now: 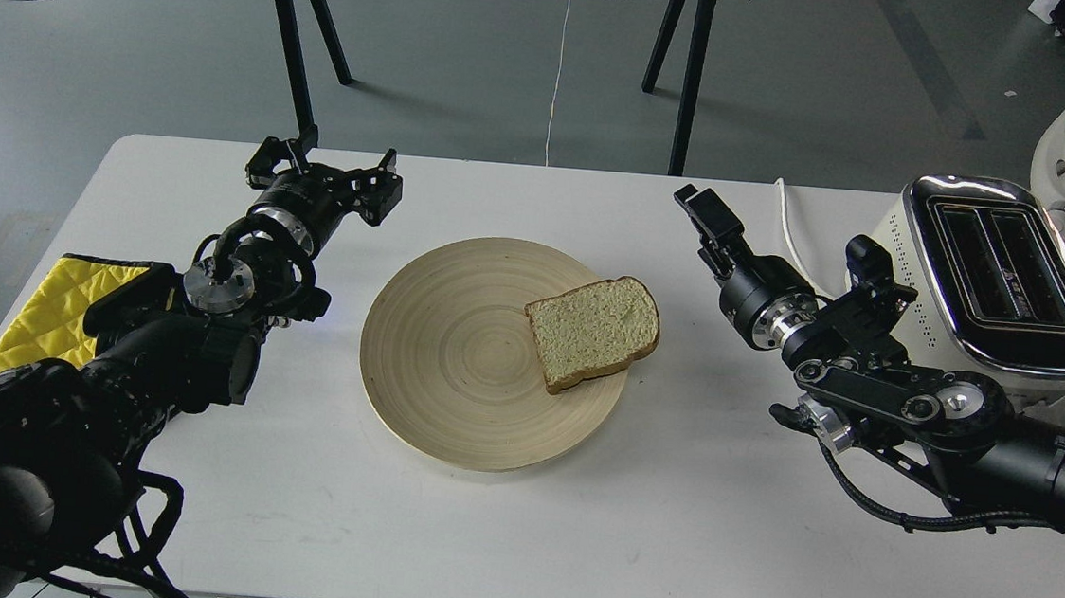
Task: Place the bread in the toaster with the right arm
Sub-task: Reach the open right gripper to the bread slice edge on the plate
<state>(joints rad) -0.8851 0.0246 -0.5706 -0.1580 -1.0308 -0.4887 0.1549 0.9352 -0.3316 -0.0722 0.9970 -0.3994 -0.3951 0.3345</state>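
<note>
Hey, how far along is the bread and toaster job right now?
Nothing looks done yet. The pale tan bread slice lies flat on the round wooden plate, overhanging its right rim. The right gripper hangs above the white table, holding nothing and apart from the slice; whether it is open is unclear. The left gripper is open and empty. Grasping, lifting and slotting into the cream-and-chrome toaster, whose slots appear empty, all remain.

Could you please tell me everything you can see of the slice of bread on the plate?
The bread is one pale tan slice with a thin brown crust and a rounded top that points to the upper right. It lies flat on the right part of the round wooden plate, its crust reaching the plate's right rim. Its crumb looks soft and porous. Neither gripper touches it.
</note>
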